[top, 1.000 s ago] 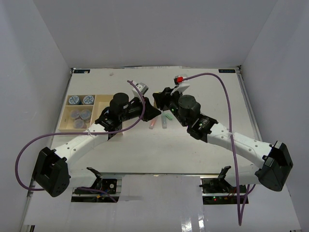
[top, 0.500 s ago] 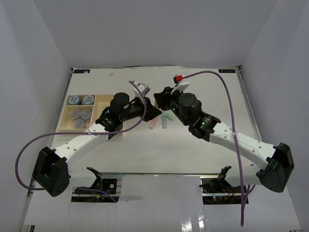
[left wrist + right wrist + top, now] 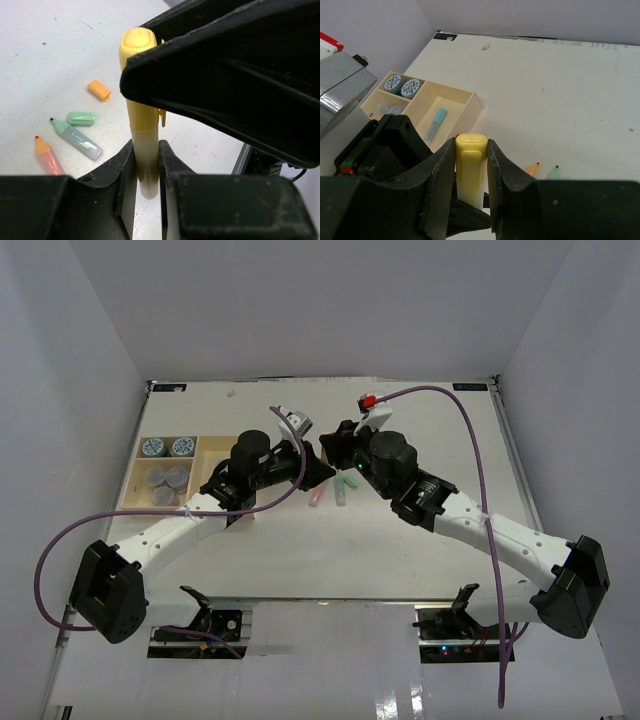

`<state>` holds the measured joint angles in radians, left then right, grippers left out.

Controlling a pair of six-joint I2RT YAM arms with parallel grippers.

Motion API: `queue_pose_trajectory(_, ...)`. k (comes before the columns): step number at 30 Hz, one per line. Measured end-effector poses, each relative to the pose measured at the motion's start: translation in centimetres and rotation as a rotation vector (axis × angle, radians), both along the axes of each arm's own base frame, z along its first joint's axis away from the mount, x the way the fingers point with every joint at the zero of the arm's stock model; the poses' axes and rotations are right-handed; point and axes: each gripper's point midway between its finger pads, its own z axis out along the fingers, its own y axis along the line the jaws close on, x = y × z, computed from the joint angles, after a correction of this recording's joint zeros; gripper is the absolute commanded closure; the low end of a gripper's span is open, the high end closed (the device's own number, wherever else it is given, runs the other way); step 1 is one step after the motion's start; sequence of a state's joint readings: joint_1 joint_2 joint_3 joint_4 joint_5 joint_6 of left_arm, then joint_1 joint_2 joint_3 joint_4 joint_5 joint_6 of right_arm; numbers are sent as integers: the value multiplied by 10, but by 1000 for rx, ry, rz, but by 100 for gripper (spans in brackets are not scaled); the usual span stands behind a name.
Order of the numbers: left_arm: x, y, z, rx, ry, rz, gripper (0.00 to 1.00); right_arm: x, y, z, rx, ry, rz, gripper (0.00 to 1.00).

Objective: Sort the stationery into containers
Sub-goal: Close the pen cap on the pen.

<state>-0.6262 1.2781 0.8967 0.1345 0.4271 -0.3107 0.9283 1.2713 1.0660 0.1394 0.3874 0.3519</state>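
White table inside a plain, pale grey three-walled enclosure, seen from above.
The table [image 3: 330,550] has a matt white top with faint scuffs and specks, and a thin metal rail [image 3: 516,465] runs along its right edge. A back wall [image 3: 320,310], left wall [image 3: 70,390] and right wall [image 3: 585,350] rise around it, bare and evenly lit. Nearest the camera, a glossy white ledge [image 3: 330,670] reflects light.

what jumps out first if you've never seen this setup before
Both arms meet mid-table on one yellow highlighter: the left gripper clamps its barrel, the right gripper its cap. Beside them lie an uncapped green highlighter and orange highlighter with a loose green cap and orange cap. At the left, the wooden tray holds jars and a blue stick.
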Motion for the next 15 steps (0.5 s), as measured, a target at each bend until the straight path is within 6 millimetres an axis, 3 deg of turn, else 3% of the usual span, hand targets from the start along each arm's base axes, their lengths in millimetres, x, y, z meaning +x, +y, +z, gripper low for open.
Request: queue_pose_trajectory(15, 4, 3, -4, 67, -15, 9, 85, 1, 1, -12, 9, 19, 20, 92)
